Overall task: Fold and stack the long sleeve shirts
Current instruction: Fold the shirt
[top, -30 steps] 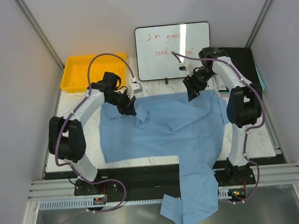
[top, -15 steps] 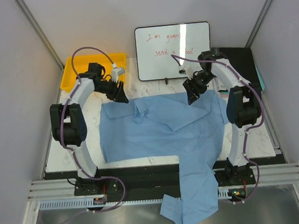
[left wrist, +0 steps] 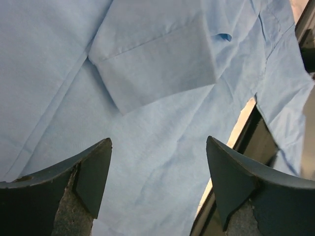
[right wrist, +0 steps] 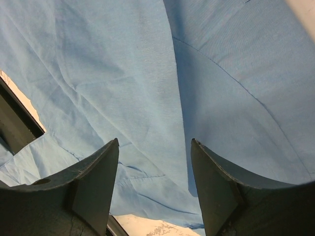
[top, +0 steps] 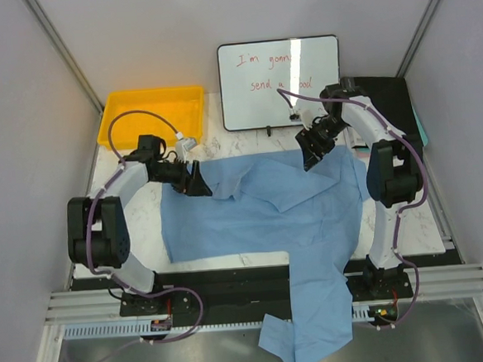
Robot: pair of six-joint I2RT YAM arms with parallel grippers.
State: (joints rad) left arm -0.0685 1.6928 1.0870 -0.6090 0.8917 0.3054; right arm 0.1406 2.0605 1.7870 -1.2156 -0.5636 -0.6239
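**Blue shirt flat on the table, both grippers open over its far edge**

The long sleeve shirt (top: 260, 213) is spread across the white table (top: 137, 230), light blue and fairly flat. One long part spills over the near edge between the two arm bases and hangs down past the black rail. There's a folded-over flap near the middle, which also shows in the left wrist view.

The yellow tray (top: 109, 128) sits at the far left corner, beside the whiteboard (top: 280, 83). The shirt lies wholly outside it, near its front wall but apart from it.

The left gripper (top: 196, 182) is low at the shirt's far left corner. From its wrist camera, the jaws are spread wide with just blue cloth showing between them and nothing pinched. The right gripper (top: 310, 155) is over the far right part of the shirt, and it's the same deal: jaws apart, cloth below, no grip. Neither one's fingertips touch the fabric.
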